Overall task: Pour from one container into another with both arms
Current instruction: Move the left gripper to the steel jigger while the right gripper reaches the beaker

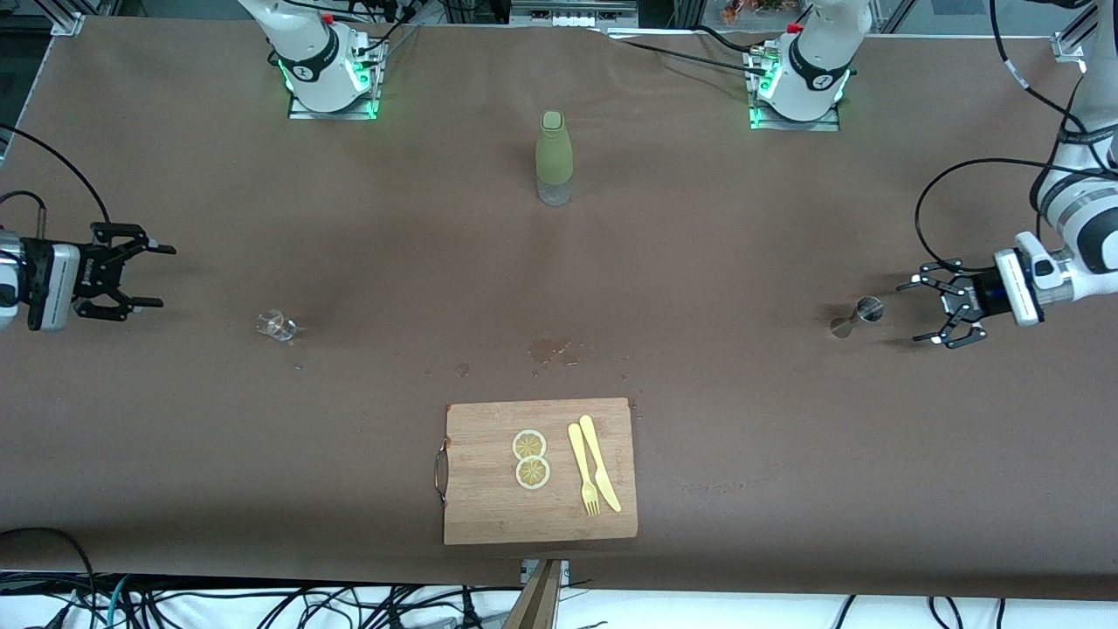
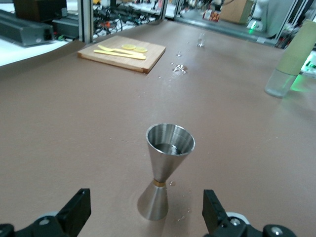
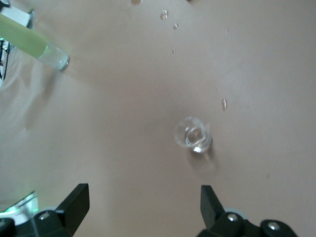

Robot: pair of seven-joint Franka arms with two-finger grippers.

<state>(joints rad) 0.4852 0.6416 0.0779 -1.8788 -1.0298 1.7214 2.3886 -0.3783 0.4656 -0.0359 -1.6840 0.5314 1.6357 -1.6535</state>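
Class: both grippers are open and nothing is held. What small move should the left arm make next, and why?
Probably ease the left gripper forward around the steel jigger: its fingers stand open just short of it, and it holds liquid to pour.

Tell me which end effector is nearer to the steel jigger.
Left. The left end effector, open, sits right beside the steel jigger at the left arm's end of the table; the right end effector, open, waits at the right arm's end, near the small glass.
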